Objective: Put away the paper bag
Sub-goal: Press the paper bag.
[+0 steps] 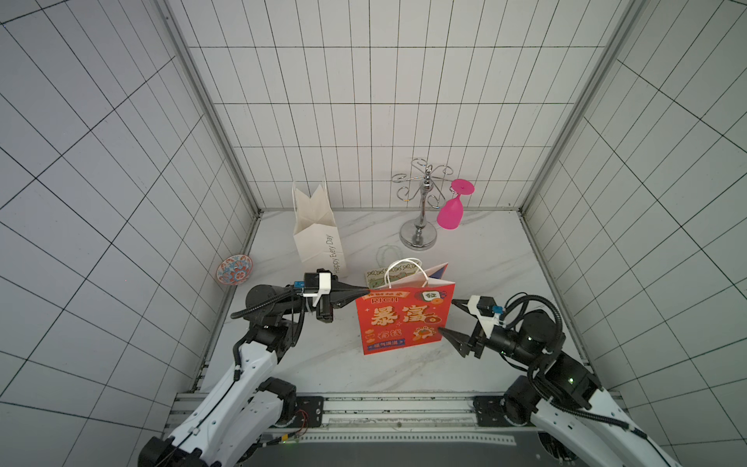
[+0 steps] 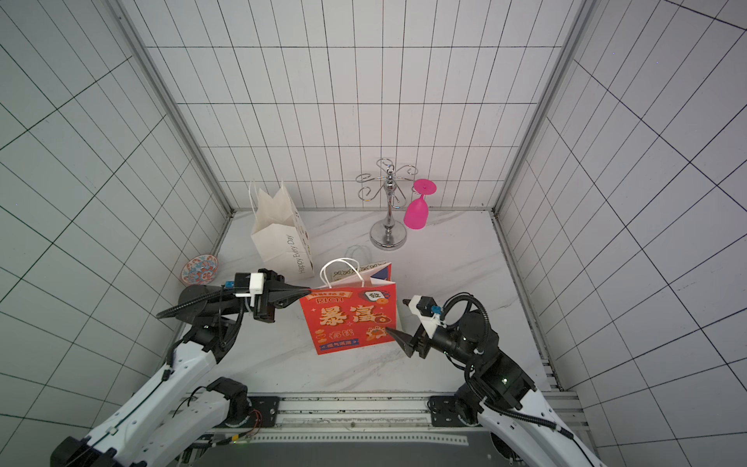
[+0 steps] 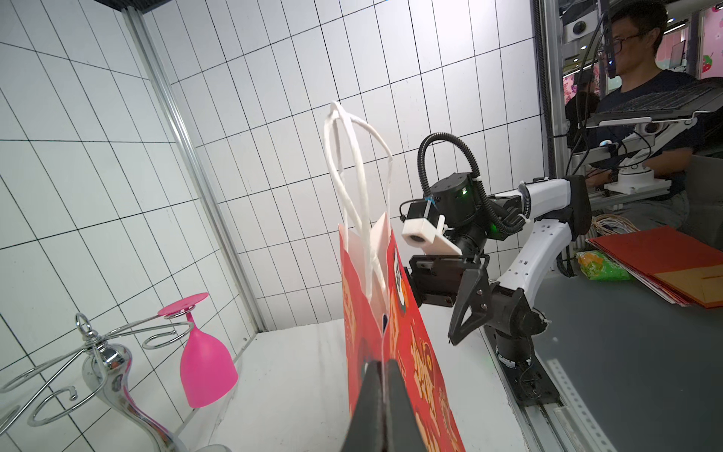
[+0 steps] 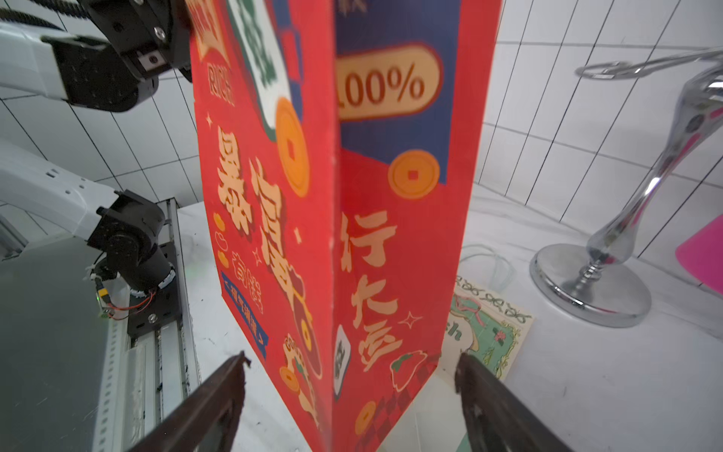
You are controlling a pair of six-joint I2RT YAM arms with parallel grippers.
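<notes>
The paper bag [image 1: 404,319] [image 2: 349,319] is red with gold characters and white cord handles [image 3: 352,176]. It stands upright mid-table. My left gripper [image 1: 366,290] [image 2: 309,290] [image 3: 385,371] is shut on the bag's upper left side edge, with the paper pinched between the jaws. My right gripper [image 1: 446,315] [image 2: 396,315] [image 4: 352,357] is open at the bag's right side. Its two fingers straddle the lower right corner fold [image 4: 332,274] without touching it.
A white paper bag [image 1: 319,238] stands open at the back left. A small flat illustrated bag [image 1: 378,275] [image 4: 489,328] lies behind the red one. A chrome glass rack [image 1: 420,210] holds a pink glass [image 1: 452,212] at the back right. A patterned dish [image 1: 234,269] leans at the left wall.
</notes>
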